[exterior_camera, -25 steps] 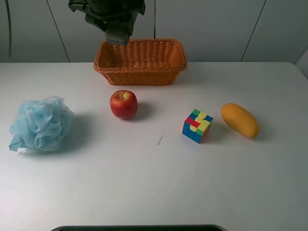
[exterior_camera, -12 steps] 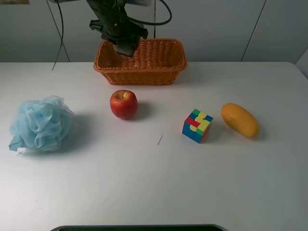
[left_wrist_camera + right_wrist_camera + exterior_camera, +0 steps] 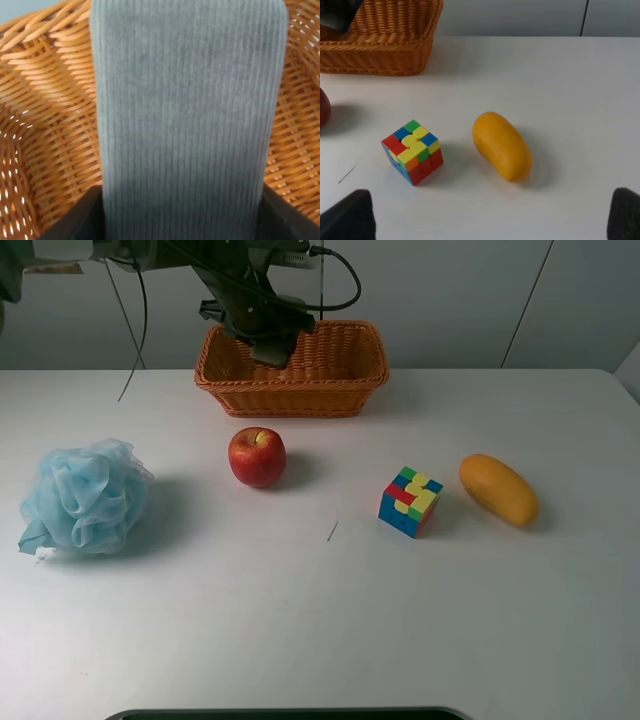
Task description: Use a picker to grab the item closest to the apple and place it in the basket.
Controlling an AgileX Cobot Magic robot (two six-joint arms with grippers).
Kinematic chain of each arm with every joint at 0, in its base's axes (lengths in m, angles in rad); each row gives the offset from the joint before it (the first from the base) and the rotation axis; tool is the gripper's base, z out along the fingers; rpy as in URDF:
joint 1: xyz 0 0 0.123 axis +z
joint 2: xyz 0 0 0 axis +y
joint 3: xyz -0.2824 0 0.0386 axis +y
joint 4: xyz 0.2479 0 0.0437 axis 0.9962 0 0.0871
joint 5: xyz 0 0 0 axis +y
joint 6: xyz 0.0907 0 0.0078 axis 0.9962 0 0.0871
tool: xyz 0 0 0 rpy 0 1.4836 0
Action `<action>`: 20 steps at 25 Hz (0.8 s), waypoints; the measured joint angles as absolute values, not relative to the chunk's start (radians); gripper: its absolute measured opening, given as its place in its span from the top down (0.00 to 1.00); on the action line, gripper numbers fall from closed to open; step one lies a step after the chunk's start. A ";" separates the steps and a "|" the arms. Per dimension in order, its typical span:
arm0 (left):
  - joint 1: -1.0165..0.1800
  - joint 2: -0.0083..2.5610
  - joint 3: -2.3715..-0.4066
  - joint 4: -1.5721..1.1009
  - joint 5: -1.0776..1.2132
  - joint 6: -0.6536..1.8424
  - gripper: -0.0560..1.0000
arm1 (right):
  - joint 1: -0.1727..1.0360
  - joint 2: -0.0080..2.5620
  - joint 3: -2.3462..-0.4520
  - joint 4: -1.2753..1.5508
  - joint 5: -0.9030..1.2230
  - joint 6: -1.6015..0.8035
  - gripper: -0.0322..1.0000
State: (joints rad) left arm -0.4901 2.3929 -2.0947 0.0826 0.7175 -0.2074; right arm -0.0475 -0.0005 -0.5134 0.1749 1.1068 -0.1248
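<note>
The red apple sits on the white table in front of the orange wicker basket. My left gripper is shut on a grey ribbed item and holds it low over the basket's left half. In the left wrist view the grey item fills the middle, with the basket's weave around it. My right gripper is open and empty, and out of the exterior high view.
A multicoloured cube and an orange mango lie right of the apple; both also show in the right wrist view, the cube and the mango. A blue bath pouf lies at the far left.
My left gripper has moved down and to the right with the grey item, from above the basket's back left rim to low over its inside. Nothing on the table has moved.
</note>
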 joint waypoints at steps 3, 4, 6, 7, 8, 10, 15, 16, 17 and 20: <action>-0.490 2.393 -2.096 0.083 0.718 -0.207 0.27 | -0.048 0.000 -0.513 0.175 1.107 -0.125 0.29; -0.490 2.393 -2.096 0.081 0.718 -0.207 0.26 | -0.048 0.000 -0.513 0.175 1.107 -0.125 0.29; -0.490 2.393 -2.096 0.081 0.718 -0.207 0.26 | -0.048 0.000 -0.513 0.175 1.107 -0.125 0.29; -0.490 2.393 -2.096 0.079 0.718 -0.207 0.26 | -0.048 0.000 -0.513 0.175 1.107 -0.125 0.29; -0.490 2.393 -2.096 0.072 0.718 -0.207 0.26 | -0.048 0.000 -0.513 0.175 1.107 -0.125 0.29; -0.490 2.386 -2.096 0.058 0.736 -0.207 0.26 | -0.048 0.000 -0.513 0.175 1.107 -0.125 0.29; -0.490 2.317 -2.130 0.049 0.936 -0.200 0.26 | -0.048 0.000 -0.513 0.175 1.107 -0.125 0.29; -0.490 2.292 -2.141 0.051 0.995 -0.189 0.26 | -0.048 0.000 -0.513 0.175 1.107 -0.125 0.29; -0.490 2.265 -2.150 0.051 1.054 -0.175 0.26 | -0.048 0.000 -0.513 0.175 1.107 -0.125 0.29; -0.490 2.182 -2.164 0.053 1.181 -0.122 0.26 | -0.048 0.000 -0.513 0.175 1.107 -0.125 0.29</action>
